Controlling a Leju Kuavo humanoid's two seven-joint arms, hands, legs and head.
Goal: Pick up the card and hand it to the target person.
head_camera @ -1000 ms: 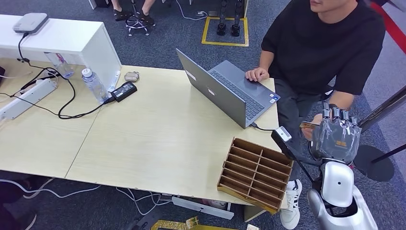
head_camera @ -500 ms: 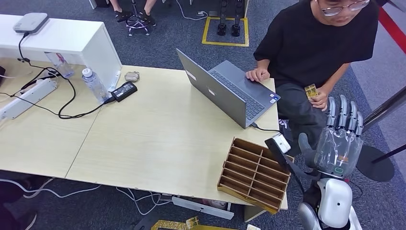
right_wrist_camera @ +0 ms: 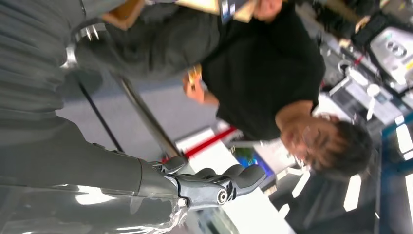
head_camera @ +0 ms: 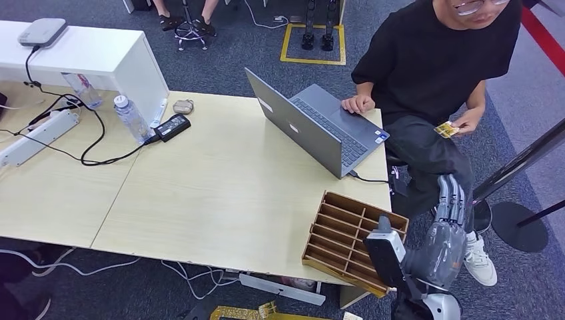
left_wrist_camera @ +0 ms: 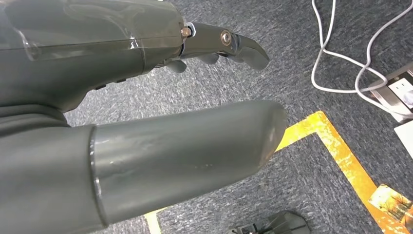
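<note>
We see that the small yellow card (head_camera: 446, 130) now sits pinched in the seated person's hand (head_camera: 464, 124), raised beside their black T-shirt and well off the right edge of the pale wooden table (head_camera: 220, 193). A second ago our right hand (head_camera: 445, 235) was open beside that card, already in the person's hand; half a second ago the person still had it and our fingers stood spread off the table, beyond its right edge. Now the right hand has dropped low beside the brown cardboard slotted organiser (head_camera: 353, 240) at the table's front right corner, fingers (head_camera: 452, 199) extended and apart, holding nothing.

We judge the handover done, with only the arm's retreat left.

Our left hand (left_wrist_camera: 146, 97) hangs over grey carpet with a yellow floor line, fingers loosely spread, empty.

The card's print is too small to read, and we can make out no writing on the open grey laptop (head_camera: 313, 127).
</note>
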